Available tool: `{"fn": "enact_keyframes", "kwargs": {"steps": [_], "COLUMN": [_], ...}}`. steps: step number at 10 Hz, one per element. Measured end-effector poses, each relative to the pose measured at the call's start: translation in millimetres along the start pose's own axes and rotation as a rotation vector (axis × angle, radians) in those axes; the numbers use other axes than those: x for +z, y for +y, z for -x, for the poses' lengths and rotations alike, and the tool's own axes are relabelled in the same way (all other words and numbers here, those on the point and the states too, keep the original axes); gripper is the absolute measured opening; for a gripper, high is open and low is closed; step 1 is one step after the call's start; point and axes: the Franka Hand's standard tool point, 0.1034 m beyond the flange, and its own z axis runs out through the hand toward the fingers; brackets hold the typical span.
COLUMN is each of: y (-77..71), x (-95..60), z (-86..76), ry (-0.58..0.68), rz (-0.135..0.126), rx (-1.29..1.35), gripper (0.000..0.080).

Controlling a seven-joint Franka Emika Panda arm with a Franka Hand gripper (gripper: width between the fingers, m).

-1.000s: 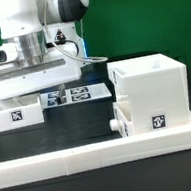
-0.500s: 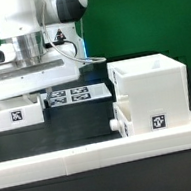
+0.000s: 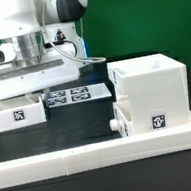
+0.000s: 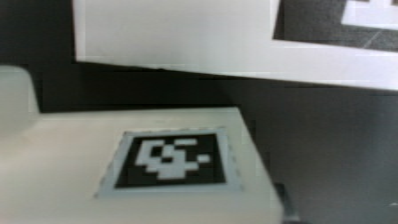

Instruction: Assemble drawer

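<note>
My fingers closed this past second: my gripper (image 3: 23, 88) hangs over the shallow white plastic tray (image 3: 14, 115) on the black table at the exterior view's left, its fingers nearly shut, and pickup looks pending.

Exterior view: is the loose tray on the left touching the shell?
No: the tray sits at the exterior view's left, and the marker board lies between it and the shell.

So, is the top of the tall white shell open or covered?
Open. In the exterior view the drawer shell shows a bare rim around a hollow, with nothing over it.
</note>
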Motion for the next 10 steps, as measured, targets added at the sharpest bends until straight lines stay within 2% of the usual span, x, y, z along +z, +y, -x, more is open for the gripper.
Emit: {"fn": "enact_keyframes", "kwargs": {"steps": [1, 2, 4, 5, 7, 9, 10], "y": [-0.8, -10.3, -27.7, -35.6, -34.8, -34.7, -34.3], "x": [-0.9, -6.6, -29.1, -38.7, -36.0, -35.4, -34.8], "z": [-0.9, -5.2, -21.7, -32.7, -30.9, -31.4, -37.8], "ry": [0.001, -0.01, -0.065, -0.078, -0.071, -0.068, -0.056], "rz": [0.0, -0.008, -0.048, -0.047, -0.047, -0.052, -0.044], "rx": [-0.002, -0.032, -0.156, -0.223, -0.248, -0.418, -0.562], "gripper": [0.0042, 0.0042, 0.0042, 0.0042, 0.0042, 0.0042, 0.0042]}}
